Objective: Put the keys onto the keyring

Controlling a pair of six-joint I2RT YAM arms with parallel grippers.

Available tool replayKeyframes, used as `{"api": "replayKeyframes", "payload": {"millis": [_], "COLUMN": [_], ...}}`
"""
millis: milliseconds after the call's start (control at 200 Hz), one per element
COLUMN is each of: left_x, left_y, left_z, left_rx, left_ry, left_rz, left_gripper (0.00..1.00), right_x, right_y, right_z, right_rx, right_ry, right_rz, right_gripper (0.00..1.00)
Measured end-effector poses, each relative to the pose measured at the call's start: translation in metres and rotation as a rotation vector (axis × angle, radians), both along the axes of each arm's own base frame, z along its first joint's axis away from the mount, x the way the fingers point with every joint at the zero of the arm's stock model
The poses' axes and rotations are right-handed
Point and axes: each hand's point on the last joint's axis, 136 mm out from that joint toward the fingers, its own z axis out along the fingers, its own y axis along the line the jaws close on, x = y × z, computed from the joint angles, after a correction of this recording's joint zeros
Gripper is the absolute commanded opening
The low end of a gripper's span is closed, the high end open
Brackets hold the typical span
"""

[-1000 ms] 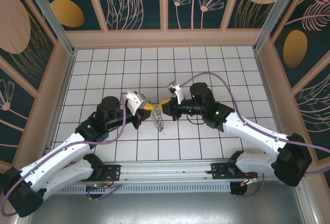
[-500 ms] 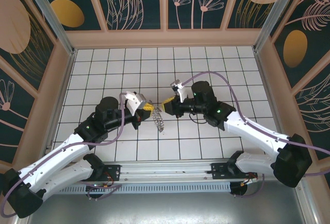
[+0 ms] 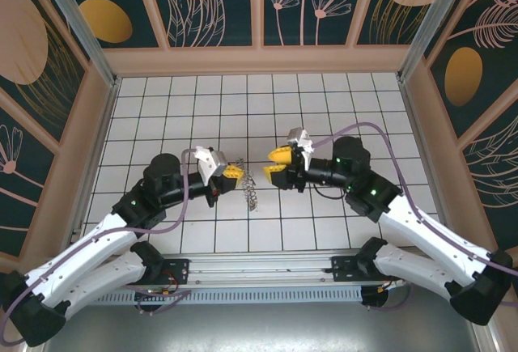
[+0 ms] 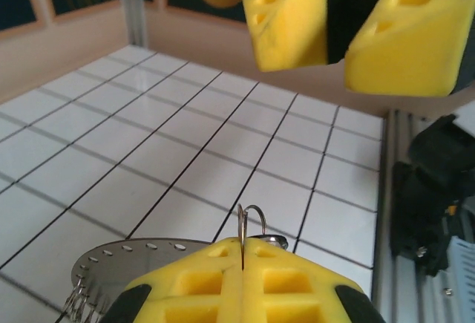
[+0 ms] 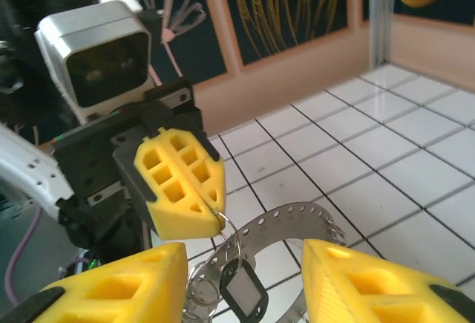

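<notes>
My left gripper (image 3: 232,173) is shut on a thin wire keyring (image 4: 253,223), pinched edge-on between its yellow fingers (image 4: 215,278). From that ring hang a black key tag (image 5: 244,294) and a curved perforated metal band (image 5: 298,217) carrying several small rings; in the top view this bunch (image 3: 252,193) dangles just right of the left fingers. My right gripper (image 3: 278,165) stands open a short way to the right of the ring, facing it, holding nothing. In the right wrist view its own pads (image 5: 119,293) frame the hanging bunch and the left gripper (image 5: 180,186).
The white tiled table (image 3: 243,101) has wooden walls on three sides. A metal rail (image 3: 267,267) with both arm bases runs along the near edge. The left wrist camera housing (image 5: 94,54) sits right behind the left fingers.
The right gripper has pulled back to the right, away from the ring, and opened about halfway. The left gripper has stayed about where it was, still holding the ring.
</notes>
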Motion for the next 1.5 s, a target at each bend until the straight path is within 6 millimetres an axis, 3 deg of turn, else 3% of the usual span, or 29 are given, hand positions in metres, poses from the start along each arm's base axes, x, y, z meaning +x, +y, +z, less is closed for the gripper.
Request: {"api": "replayKeyframes", "payload": {"millis": [185, 370, 646, 906, 1316, 1501], "left_x": [-0.020, -0.030, -0.036, -0.037, -0.035, -0.033], "left_y": [-0.008, -0.010, -0.012, -0.012, -0.012, -0.012], "left_z": [0.037, 0.047, 0.049, 0.049, 0.049, 0.049], "left_rx": [-0.101, -0.140, -0.149, -0.148, -0.148, -0.147], "left_ry": [-0.058, -0.067, -0.070, -0.069, -0.070, -0.071], "left_rz": [-0.127, -0.190, -0.219, -0.220, -0.212, -0.200], "left_gripper": [0.00, 0.00, 0.00, 0.00, 0.00, 0.00], "right_x": [-0.022, -0.032, -0.036, -0.035, -0.042, -0.042], "right_y": [0.001, 0.003, 0.011, 0.026, 0.029, 0.029], "right_z": [0.006, 0.013, 0.016, -0.004, 0.001, 0.002], "right_rx": [0.031, 0.048, 0.073, 0.035, 0.044, 0.047], "right_ry": [-0.102, -0.170, -0.202, -0.147, -0.156, -0.162], "right_rz": [0.107, 0.172, 0.230, 0.269, 0.293, 0.284], "right_gripper": [0.53, 0.52, 0.38, 0.35, 0.34, 0.28]}}
